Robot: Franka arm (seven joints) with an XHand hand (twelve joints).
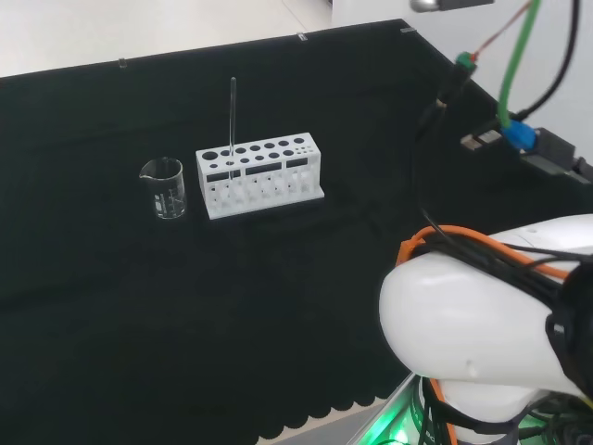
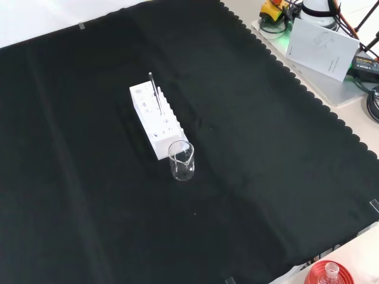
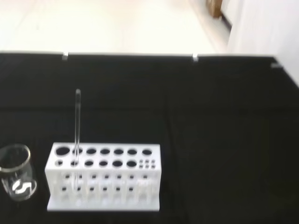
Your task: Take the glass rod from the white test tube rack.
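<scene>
The glass rod (image 1: 232,125) stands upright in a hole at the left end of the white test tube rack (image 1: 260,175) in the head view, beside a small glass beaker (image 1: 164,188). Hand state: cannot tell. Removal not yet done.

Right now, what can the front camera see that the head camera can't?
The front view alone takes in a red ribbed stand holding a flask at its bottom edge, and a white paper beyond the cloth at top right. The head view alone takes in the arm's big white link and a green cable. Both views share the white test tube rack with the glass rod upright in it, and the clear beaker next to it.
</scene>
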